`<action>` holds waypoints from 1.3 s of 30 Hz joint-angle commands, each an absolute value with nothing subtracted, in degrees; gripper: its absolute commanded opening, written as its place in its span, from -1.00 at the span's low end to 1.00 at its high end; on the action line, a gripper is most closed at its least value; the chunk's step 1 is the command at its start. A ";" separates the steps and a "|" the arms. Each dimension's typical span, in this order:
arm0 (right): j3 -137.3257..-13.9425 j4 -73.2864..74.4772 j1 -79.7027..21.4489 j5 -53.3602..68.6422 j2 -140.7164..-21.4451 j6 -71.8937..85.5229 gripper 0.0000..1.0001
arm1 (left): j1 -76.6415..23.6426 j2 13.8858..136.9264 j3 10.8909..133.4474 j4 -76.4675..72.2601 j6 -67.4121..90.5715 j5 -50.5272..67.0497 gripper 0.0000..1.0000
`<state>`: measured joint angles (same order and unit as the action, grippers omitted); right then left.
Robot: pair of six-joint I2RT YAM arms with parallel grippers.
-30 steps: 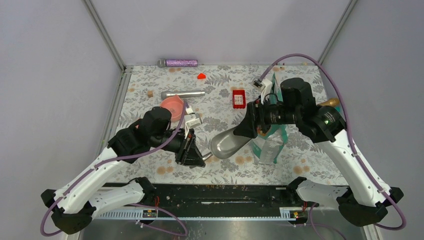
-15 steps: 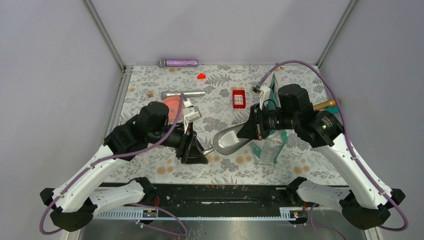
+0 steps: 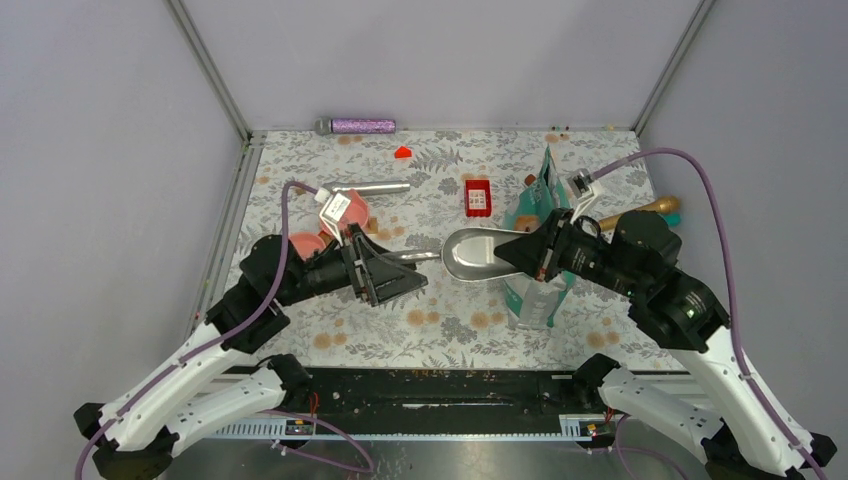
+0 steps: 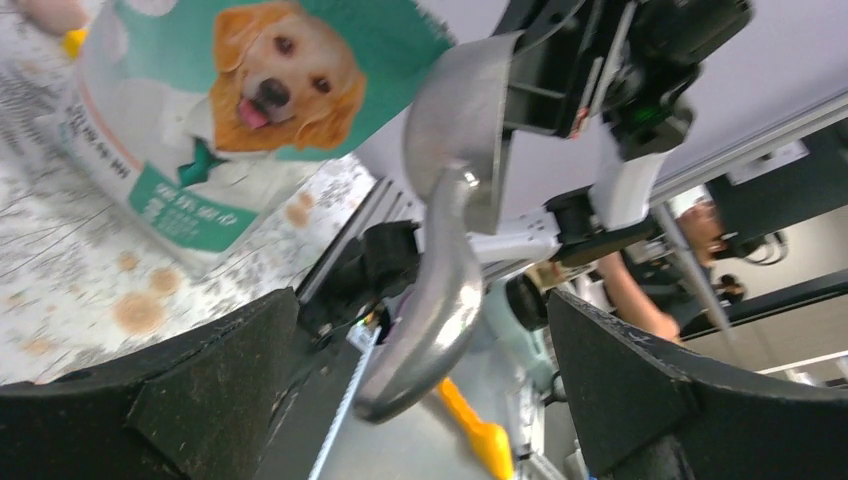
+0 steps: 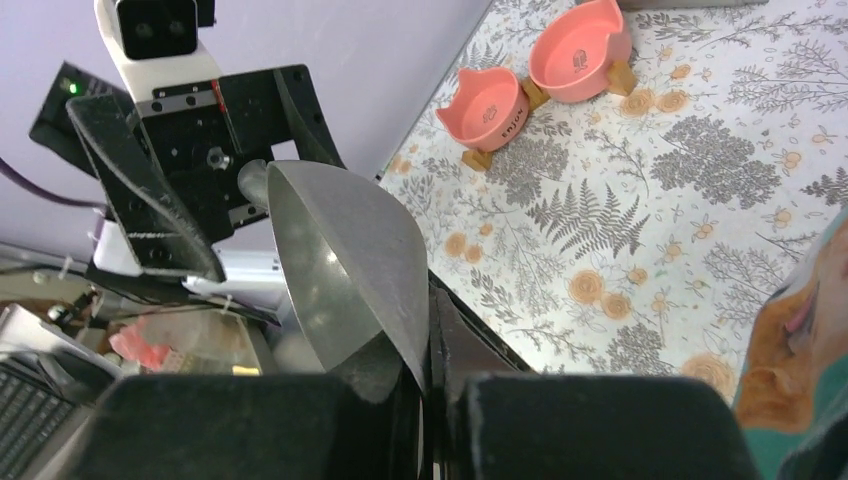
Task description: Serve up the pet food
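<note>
The bag [image 3: 545,190], teal with a dog on it, stands upright on the mat [image 3: 440,330]. No kibble shows in any view. It is presumably inside the bag, and the scoop [image 3: 470,255] just left of the bag looks empty in the right wrist view.

The right gripper [image 3: 522,252] reaches across the front of the bag and is clamped on the edge of the scoop's metal bowl, holding it off the mat. The left gripper [image 3: 402,270] sits at the scoop's handle, on the side away from the bag. Its jaws are spread wide to either side of the handle, and the left wrist view shows a gap on both sides, so it grips nothing. Two pink bowls [image 5: 580,50] sit well left of the bag, beyond the left arm.

Kibble is light, loose and quick to roll. It cannot be pinched and has to travel in the scoop, kept level. The scoop is stiff, smooth metal, likely slippery. A pinch on the thin bowl edge may let it swivel, so the handle is the surer place to hold it. The bag looks soft and light. It may tip or cave in when the scoop digs, so steady it near the mouth.
</note>
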<state>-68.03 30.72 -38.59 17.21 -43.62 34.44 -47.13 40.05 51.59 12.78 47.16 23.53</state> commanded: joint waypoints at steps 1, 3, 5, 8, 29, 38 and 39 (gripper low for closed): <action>-67.39 19.88 -38.90 15.94 -45.68 40.35 -1.00 | -47.26 40.40 49.92 -6.74 57.58 23.72 0.96; -67.19 19.42 -38.92 16.37 -46.15 40.75 -1.00 | -47.21 40.30 49.18 -7.72 58.94 23.06 0.88; -66.87 19.43 -38.89 16.17 -46.14 40.70 -1.00 | -47.24 40.00 48.84 -8.17 59.41 22.70 0.77; -66.75 19.86 -38.92 16.16 -45.65 40.29 -1.00 | -47.27 39.47 48.63 -7.93 59.73 22.70 0.59; -67.03 23.92 -38.93 19.22 -45.11 38.89 -1.00 | -46.87 39.50 49.52 -1.45 57.01 18.06 0.11; -67.21 25.25 -38.92 17.92 -45.12 38.71 -1.00 | -46.67 40.64 48.46 -3.84 58.51 19.98 -0.18; -67.23 25.34 -38.91 17.64 -45.12 38.65 -1.00 | -46.59 40.81 48.63 -3.83 58.49 20.28 -0.22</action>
